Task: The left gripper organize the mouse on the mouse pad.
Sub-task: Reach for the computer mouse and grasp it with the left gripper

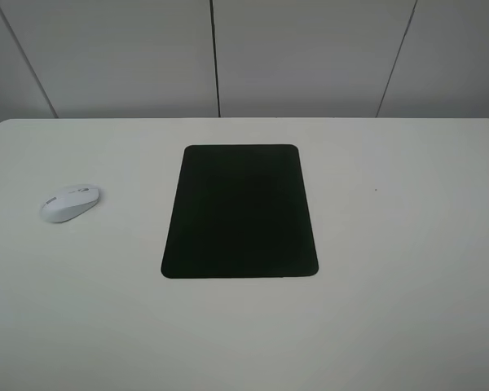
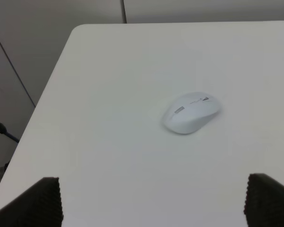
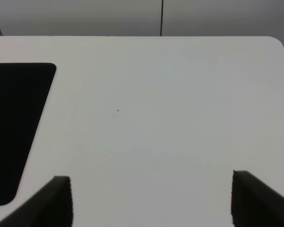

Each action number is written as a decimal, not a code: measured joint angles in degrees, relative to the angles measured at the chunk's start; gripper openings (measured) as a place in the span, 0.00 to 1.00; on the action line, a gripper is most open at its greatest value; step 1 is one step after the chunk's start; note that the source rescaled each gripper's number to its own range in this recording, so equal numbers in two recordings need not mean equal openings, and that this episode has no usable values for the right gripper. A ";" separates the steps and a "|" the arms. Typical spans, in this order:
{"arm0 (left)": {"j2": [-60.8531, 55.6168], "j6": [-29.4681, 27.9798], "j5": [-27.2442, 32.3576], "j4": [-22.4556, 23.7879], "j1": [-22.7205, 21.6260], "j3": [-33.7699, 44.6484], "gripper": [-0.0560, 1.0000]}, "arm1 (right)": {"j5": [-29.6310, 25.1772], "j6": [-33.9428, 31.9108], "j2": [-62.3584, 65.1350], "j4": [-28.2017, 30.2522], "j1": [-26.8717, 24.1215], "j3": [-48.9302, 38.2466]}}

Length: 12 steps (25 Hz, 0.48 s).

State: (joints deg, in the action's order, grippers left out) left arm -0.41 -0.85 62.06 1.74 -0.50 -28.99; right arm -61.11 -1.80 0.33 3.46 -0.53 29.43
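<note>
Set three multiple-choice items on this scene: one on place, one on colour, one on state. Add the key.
1. Relative to the pad, the mouse lies: A) on it; B) left of it, on the table; C) right of it.
2. The pad is: A) black; B) grey; C) blue.
3. The left gripper is: A) open, empty; B) shut on the mouse; C) shut on the pad.
Key: 1B, mouse rests on bare table apart from the pad; 2A, matte black; 3A, jaws spread wide, mouse lies ahead untouched.
</note>
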 joint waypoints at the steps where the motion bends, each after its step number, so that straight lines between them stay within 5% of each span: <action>1: 0.00 0.00 0.00 0.00 0.19 0.00 1.00 | 0.00 0.00 0.00 0.00 0.00 0.00; 12: 0.00 -0.25 0.00 1.87 0.58 0.00 1.00 | 0.00 0.00 0.00 0.00 0.00 0.00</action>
State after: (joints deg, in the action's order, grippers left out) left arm -0.41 -1.10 62.06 3.60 0.08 -28.99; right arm -61.11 -1.80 0.33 3.46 -0.53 29.43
